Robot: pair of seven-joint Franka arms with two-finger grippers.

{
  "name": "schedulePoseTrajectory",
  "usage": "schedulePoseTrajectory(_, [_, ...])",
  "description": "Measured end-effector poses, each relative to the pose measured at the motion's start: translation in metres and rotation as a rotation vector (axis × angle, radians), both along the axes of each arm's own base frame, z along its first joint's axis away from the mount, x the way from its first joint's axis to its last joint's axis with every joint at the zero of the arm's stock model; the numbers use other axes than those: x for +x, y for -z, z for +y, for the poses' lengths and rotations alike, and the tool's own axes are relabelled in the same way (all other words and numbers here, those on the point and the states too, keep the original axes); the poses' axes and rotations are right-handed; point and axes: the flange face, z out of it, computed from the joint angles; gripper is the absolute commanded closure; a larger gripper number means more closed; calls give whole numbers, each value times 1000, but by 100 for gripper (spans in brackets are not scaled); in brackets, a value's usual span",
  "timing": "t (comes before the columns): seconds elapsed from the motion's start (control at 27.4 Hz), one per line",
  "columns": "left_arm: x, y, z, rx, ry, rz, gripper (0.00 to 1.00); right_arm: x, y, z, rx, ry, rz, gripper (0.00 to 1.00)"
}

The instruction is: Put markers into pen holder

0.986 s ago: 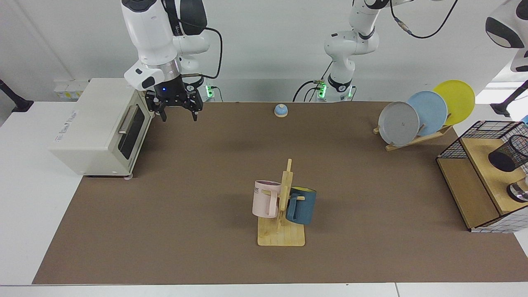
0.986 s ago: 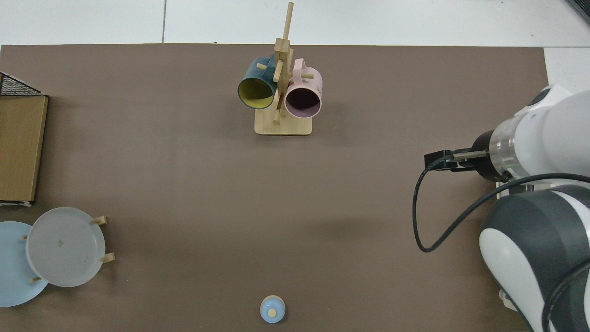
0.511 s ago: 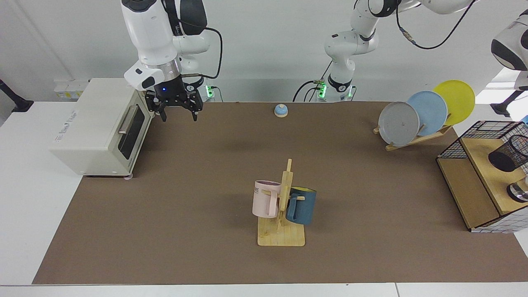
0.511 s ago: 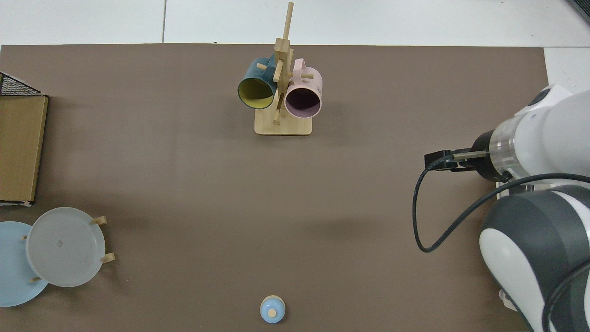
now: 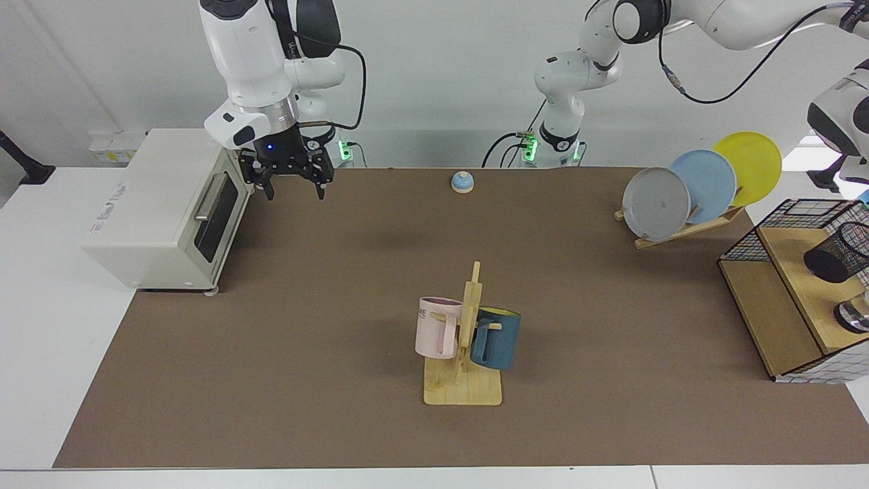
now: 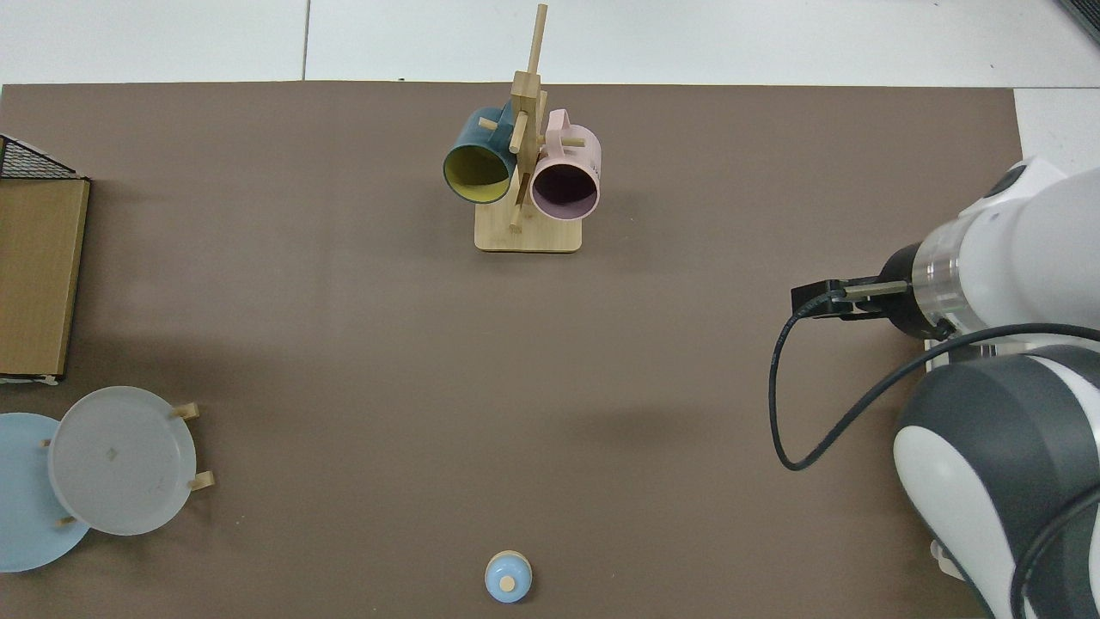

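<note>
No marker shows in either view, so you cannot tell whether it is in the pen holder [image 5: 838, 254] yet or whether the job is done. Your brown worktop [image 5: 339, 326] carries the toaster oven [image 5: 163, 207] at one end and the wire basket [image 5: 798, 221] at the other; the pen holder stands there, cut by the facing view's edge. Your left arm reaches out of frame above it, gripper unseen. Your right gripper [image 5: 292, 182] waits beside the oven, fingers spread, empty.
</note>
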Motion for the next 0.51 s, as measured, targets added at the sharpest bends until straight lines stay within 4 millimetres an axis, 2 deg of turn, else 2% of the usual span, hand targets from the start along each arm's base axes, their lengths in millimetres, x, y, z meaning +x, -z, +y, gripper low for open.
schedulePoseTrajectory(0.15, [0, 4, 4, -5, -2, -2, 100, 0, 0, 0, 0, 0, 0, 0])
schedulePoseTrajectory(0.51, [4, 13, -3, -50, -2, -12, 100, 0, 0, 0, 0, 0, 0, 0])
